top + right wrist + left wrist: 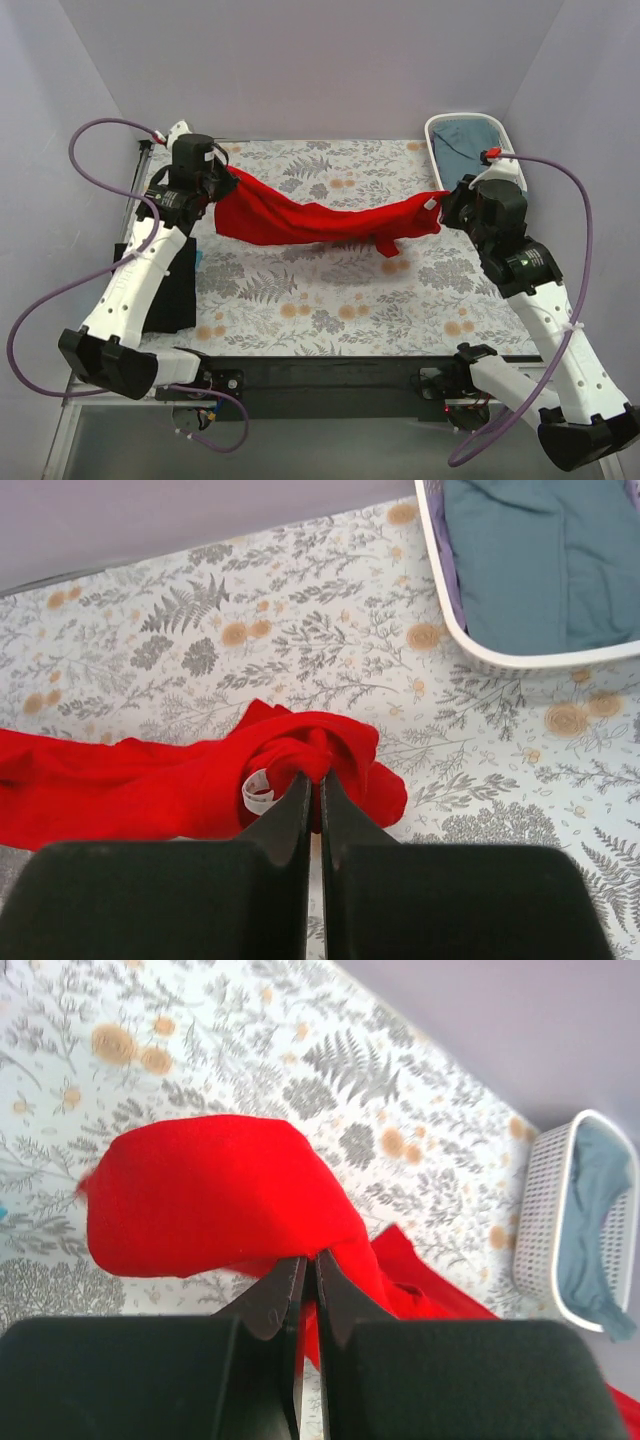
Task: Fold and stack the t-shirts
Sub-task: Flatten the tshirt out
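So the red t-shirt is strung sideways across the tabletop. One end's clamped tight in the left gripper, the other in the right gripper. Its long axis runs arm to arm, sagging mid-span, and it's bunched rather than flat.

Red t-shirt between left claw and right claw, perhaps airborne.

T-shirt hangs btwn L gripper & R gripper, over table centre. Basket w/ cloth inside sits at far-R corner, behind R gripper.
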{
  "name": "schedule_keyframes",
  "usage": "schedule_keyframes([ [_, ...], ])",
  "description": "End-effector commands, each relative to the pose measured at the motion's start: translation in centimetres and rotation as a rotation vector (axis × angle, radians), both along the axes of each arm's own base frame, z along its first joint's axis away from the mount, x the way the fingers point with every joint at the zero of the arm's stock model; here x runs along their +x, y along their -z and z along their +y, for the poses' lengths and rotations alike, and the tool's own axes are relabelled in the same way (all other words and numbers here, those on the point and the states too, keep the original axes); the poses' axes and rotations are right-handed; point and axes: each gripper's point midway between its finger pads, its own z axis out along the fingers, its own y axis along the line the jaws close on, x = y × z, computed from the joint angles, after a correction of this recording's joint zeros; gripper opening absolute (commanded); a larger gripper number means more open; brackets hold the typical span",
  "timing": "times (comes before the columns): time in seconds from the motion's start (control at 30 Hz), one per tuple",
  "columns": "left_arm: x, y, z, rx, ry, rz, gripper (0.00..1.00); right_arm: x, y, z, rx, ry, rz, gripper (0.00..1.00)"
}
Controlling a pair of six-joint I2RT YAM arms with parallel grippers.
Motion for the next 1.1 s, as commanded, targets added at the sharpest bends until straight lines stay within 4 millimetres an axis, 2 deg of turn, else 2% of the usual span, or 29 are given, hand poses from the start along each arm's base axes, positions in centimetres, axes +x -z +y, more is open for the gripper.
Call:
schedule_keyframes([
  [0.0, -0.2, -2.9, 1.8, 0.033, -0.038, -0.053, 0.0, 0.1, -2.1, -1.2, -0.039, 0.041, -0.027, 0.01],
  [0.03, 0.4, -2.2, 1.8, 0.029, -0.038, -0.034, 0.0, 0.8, -1.8, -1.0, -0.048, 0.044, -0.011, 0.01],
  [0.1, 1.5, -1.6, 1.9, -0.014, -0.032, -0.012, 0.0, 2.0, -2.6, -0.9, -0.044, 0.049, -0.018, 0.01],
  [0.13, 2.0, -1.3, 1.9, -0.035, -0.032, -0.004, 0.0, 3.1, -2.0, -0.8, -0.054, 0.059, 0.0, 0.01],
  [0.17, 3.0, -0.1, 1.9, -0.077, -0.026, 0.033, 0.0, 3.8, -2.0, -0.8, -0.05, 0.059, -0.002, 0.01],
  [0.2, 3.6, -0.8, 1.9, -0.105, -0.025, 0.026, 0.0, 4.7, -3.0, -1.2, -0.026, 0.073, -0.021, 0.01],
  [0.23, 4.2, -1.0, 1.6, -0.128, -0.015, 0.023, 0.0, 5.5, -2.8, -0.5, -0.015, 0.036, -0.005, 0.01],
  [0.27, 4.8, -1.2, 1.3, -0.137, -0.004, 0.018, 0.0, 6.1, -3.4, -0.5, -0.011, 0.037, -0.018, 0.01],
  [0.3, 5.3, -2.0, 1.0, -0.148, 0.009, -0.007, 0.0, 6.6, -5.1, -0.5, -0.005, 0.04, -0.058, 0.01],
  [0.33, 5.8, -4.2, 1.0, -0.155, 0.011, -0.054, 0.0, 7.2, -5.6, -0.5, -0.008, 0.046, -0.065, 0.01],
  [0.4, 6.7, -5.5, 0.6, -0.165, 0.031, -0.076, 0.0, 7.8, -7.6, -0.7, 0.003, 0.047, -0.119, 0.01],
  [0.43, 7.0, -7.5, 0.5, -0.172, 0.039, -0.121, 0.0, 7.9, -8.9, -0.6, 0.014, 0.038, -0.152, 0.01],
  [0.5, 7.4, -9.0, 0.5, -0.175, 0.048, -0.157, 0.0, 8.0, -11.0, -0.3, 0.031, 0.014, -0.219, 0.01],
  [0.57, 7.4, -11.2, 0.7, -0.173, 0.048, -0.207, 0.0, 7.6, -12.9, -0.2, 0.043, 0.0, -0.275, 0.01],
  [0.63, 7.0, -12.3, 1.1, -0.165, 0.038, -0.237, 0.0, 6.7, -15.1, -0.1, 0.063, -0.021, -0.349, 0.01],
  [0.73, 5.5, -12.5, 1.8, -0.157, 0.023, -0.243, 0.0, 5.1, -16.5, -0.6, 0.065, -0.019, -0.413, 0.01],
  [0.77, 4.9, -12.3, 2.0, -0.156, 0.014, -0.243, 0.0, 4.9, -15.8, -0.7, 0.057, -0.02, -0.401, 0.01],
  [0.8, 4.4, -9.9, 2.1, -0.15, 0.009, -0.189, 0.0, 4.4, -15.4, -0.7, 0.057, -0.026, -0.392, 0.01],
  [0.83, 3.8, -9.4, 2.4, -0.148, 0.001, -0.175, 0.0, 3.0, -15.9, -0.7, 0.069, -0.043, -0.411, 0.01],
  [0.87, 2.7, -9.9, 3.0, -0.137, -0.013, -0.189, 0.0, 2.6, -15.0, -0.5, 0.072, -0.054, -0.399, 0.01],
  [0.9, 2.1, -9.2, 3.4, -0.122, -0.021, -0.176, 0.0, 1.8, -15.2, -0.6, 0.081, -0.057, -0.408, 0.01],
  [0.93, 1.5, -9.8, 3.9, -0.113, -0.035, -0.194, 0.0, 0.7, -16.0, -0.9, 0.087, -0.054, -0.436, 0.01],
  [1.07, -0.7, -14.4, 5.0, -0.098, -0.056, -0.303, 0.0, -1.3, -18.8, -1.1, 0.091, -0.076, -0.492, 0.01],
])
